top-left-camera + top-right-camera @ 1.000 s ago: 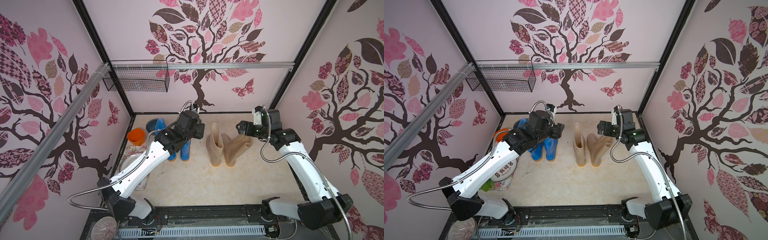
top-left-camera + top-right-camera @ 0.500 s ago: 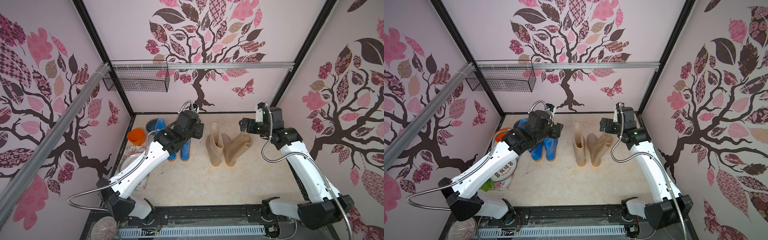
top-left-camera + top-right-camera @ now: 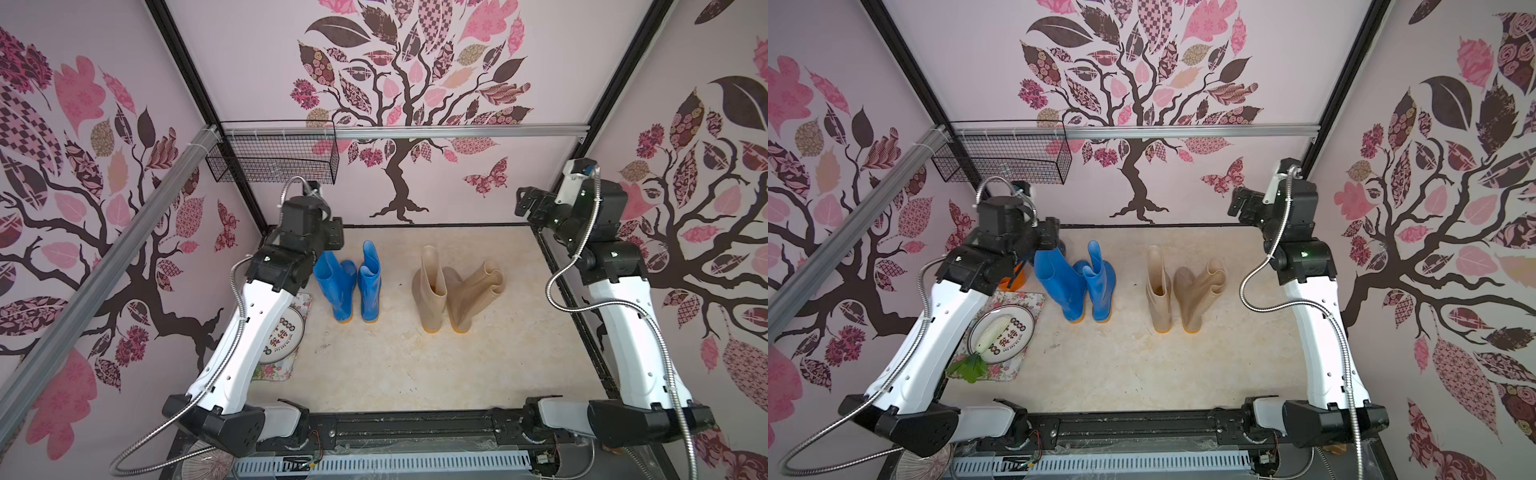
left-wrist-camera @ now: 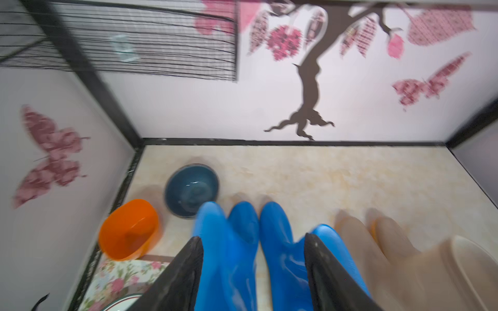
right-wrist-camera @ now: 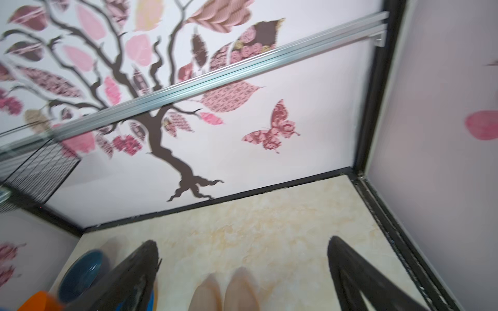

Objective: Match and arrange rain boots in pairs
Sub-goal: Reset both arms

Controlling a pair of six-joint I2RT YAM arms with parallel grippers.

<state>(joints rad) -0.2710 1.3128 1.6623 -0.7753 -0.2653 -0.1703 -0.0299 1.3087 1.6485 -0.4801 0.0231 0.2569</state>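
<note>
**Bench (image 3: pixel 395 374).** Four rain boots are standing on it in two colour-matched pairs, side by side across the middle.

**Blue pair.** The first blue boot (image 3: pixel 336 291) and the second blue boot (image 3: pixel 370 291) are standing just beside each other on the left arm's side. Their toes are pointing toward the back wall.

**Beige pair.** The upright beige boot (image 3: pixel 430 291) and the sagging beige boot (image 3: pixel 467 297) are standing just beside each other on the right arm's side. The latter's shaft is folding over and leaning away from its mate. A strip of bare bench is separating the two pairs.

**Left pincer (image 4: pixel 253 237).** It is hovering over the blue pair, close above the top of the first blue boot's shaft. Its jaws are standing part-way apart, with both blue boots showing beneath them, and it is gripping nothing. Neither finger is brushing the rubber.

**Right pincer (image 3: pixel 524 203).** It is hanging raised near the back right corner, well apart from the beige pair. Its jaws are gaping fully and holding nothing.

**Other items.**
- An orange cup (image 4: pixel 129 229) and a grey-blue bowl (image 4: pixel 191 188) are sitting side by side in the back left corner, near the blue pair.
- A plate (image 3: pixel 1025 332) is resting on a floral mat (image 3: pixel 1017 365) at the left edge and carrying a white vegetable (image 3: pixel 990 332).
</note>
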